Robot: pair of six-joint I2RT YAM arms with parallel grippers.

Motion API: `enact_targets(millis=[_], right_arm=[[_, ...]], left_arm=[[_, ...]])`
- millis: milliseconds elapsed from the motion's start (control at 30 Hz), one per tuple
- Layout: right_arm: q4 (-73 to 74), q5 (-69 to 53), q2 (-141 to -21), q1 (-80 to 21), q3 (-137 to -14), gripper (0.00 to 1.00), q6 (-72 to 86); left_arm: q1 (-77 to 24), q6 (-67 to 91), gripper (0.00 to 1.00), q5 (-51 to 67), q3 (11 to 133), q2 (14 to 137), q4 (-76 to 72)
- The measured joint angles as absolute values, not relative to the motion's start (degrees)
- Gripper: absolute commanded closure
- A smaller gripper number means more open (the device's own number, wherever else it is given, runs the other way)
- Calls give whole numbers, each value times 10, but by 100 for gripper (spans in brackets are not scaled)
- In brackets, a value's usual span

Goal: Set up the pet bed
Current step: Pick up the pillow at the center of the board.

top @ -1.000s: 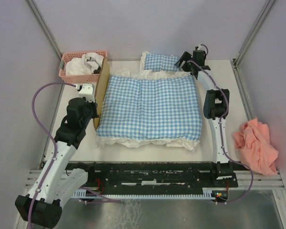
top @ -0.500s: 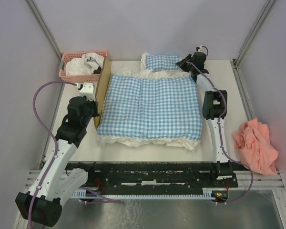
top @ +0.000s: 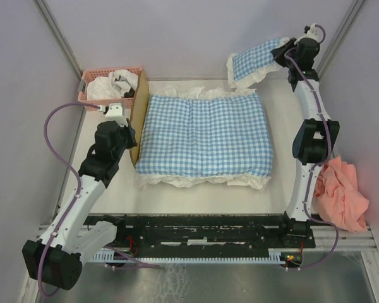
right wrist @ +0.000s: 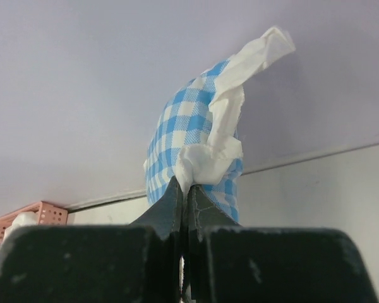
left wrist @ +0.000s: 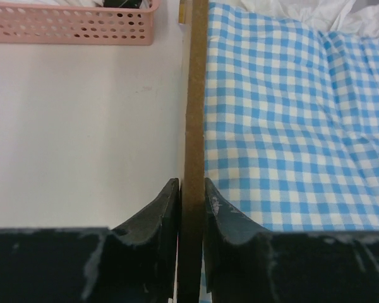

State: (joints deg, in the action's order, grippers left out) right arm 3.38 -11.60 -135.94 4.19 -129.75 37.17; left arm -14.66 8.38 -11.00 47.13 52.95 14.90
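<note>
1. pet bed (top: 139, 117) sits mid-counter (top: 196, 201); frame mostly hidden under gingham bedding (top: 205, 129); only the wooden headboard (left wrist: 194, 95) shows, upright at the bed's left end, just beside the pink basket (top: 107, 85)
2. left hand (left wrist: 191, 186) pinches the headboard's edge, one finger on each face of the board
3. right hand (right wrist: 184, 189) is pressed together on the white ruffle of the gingham pillow (right wrist: 189, 132); pillow hangs aloft over the far right corner, clear of the bedding
4. key relation: bed's long axis runs left-right in the top view; headboard end lies well left of the right hand, so the pillow probably has to travel left across the bedding; left hand is nearer but occupied
5. salmon cloth (top: 341, 189) at the right edge, apart from the bed
6. no brands, labels or writing readable
</note>
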Motion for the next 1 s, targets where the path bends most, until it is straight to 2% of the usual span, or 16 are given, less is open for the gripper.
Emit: enact_targets(millis=[133, 267, 467, 700, 1000], right_arm=[[38, -116, -1257, 44, -1246, 98, 325], [50, -123, -1170, 32, -1215, 98, 277], [48, -191, -1027, 15, -1123, 98, 209], [48, -242, -890, -52, -986, 98, 96], [69, -223, -848, -213, -893, 98, -93]], left_arm=[[-151, 146, 48, -110, 485, 548, 144], [-163, 189, 37, -136, 508, 550, 145], [-189, 213, 35, -166, 545, 550, 149], [-207, 225, 35, -134, 554, 547, 175], [-207, 242, 34, -58, 549, 531, 203]])
